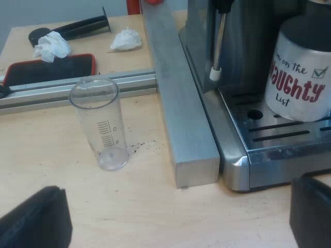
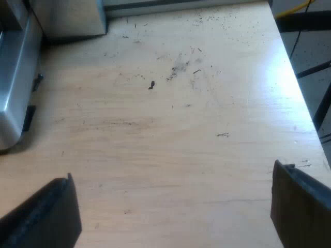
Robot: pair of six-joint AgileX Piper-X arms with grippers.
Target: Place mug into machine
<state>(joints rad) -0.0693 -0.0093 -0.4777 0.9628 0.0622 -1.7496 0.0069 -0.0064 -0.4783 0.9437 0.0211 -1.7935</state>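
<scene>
Both fingers of the left end effector [image 1: 176, 201] stand wide apart with nothing between them, over the desk [image 1: 129, 206] near the front corner of the espresso machine [image 1: 243, 155]. The right end effector [image 2: 173, 188] is likewise spread and empty, beside the machine's side. The mug [image 1: 297, 77] already stands upright on the machine's drip tray [image 1: 279, 139], so the placing looks done. Any retreat should go straight away from the machine, avoiding the measuring glass [image 1: 101, 124] upright near it.
</scene>
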